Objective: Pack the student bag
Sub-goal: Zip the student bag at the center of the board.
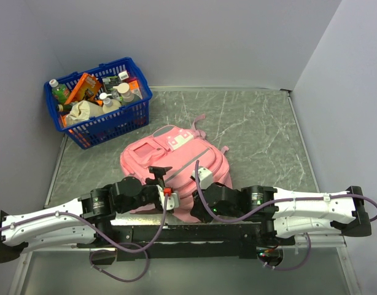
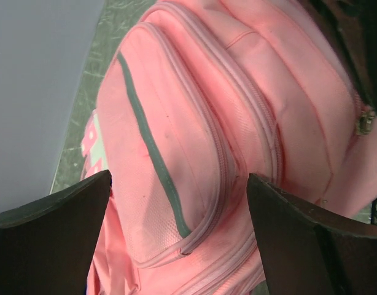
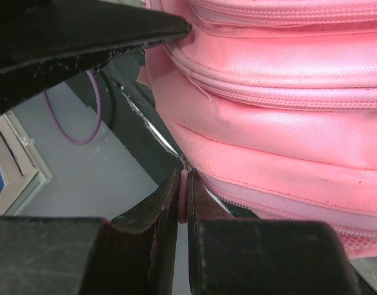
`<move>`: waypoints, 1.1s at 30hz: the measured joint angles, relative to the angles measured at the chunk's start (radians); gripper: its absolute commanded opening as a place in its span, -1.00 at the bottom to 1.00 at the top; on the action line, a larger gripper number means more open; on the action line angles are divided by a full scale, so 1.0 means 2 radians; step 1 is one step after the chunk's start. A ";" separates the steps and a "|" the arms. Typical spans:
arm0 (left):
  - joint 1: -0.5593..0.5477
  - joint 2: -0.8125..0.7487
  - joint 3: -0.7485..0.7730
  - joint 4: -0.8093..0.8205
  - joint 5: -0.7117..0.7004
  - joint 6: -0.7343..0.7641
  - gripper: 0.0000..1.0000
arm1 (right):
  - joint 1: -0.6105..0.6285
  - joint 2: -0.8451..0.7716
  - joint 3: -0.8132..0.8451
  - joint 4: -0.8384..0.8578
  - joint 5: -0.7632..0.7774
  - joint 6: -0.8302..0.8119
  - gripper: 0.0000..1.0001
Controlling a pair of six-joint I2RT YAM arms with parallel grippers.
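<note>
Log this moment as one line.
left gripper: open, over student bag front | right gripper: shut on student bag's near edge | blue basket: holds items, far left

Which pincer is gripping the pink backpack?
The right pincer, shut on a thin strip of the soft pink fabric backpack; the left pincer gapes open over it.

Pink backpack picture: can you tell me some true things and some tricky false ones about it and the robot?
1. The pink backpack lies on the table. True.
2. The blue basket is empty. False: it is full of bottles and packets.
3. The left jaws stand wide open over the backpack. True.
4. The right jaws are wide open too. False: they are pinched shut on a thin pink tab at the backpack's edge.
</note>
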 measured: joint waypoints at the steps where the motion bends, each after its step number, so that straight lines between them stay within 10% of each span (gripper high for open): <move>1: 0.000 0.001 0.000 -0.002 0.007 0.001 0.93 | 0.000 0.000 0.000 0.000 -0.001 0.001 -1.00; 9: 0.001 0.002 0.002 -0.037 0.047 0.001 0.98 | 0.000 0.000 0.000 -0.003 -0.003 0.001 -1.00; 16: 0.001 0.009 -0.001 -0.040 0.066 -0.001 -0.73 | 0.001 0.000 0.000 -0.003 -0.004 0.001 -1.00; 19: 0.001 0.040 -0.001 -0.037 0.080 0.005 -0.98 | 0.001 0.002 0.000 -0.003 -0.004 0.001 -1.00; 33: 0.030 0.030 -0.003 -0.040 0.125 0.021 -0.98 | 0.002 -0.024 -0.031 -0.017 0.014 0.050 -1.00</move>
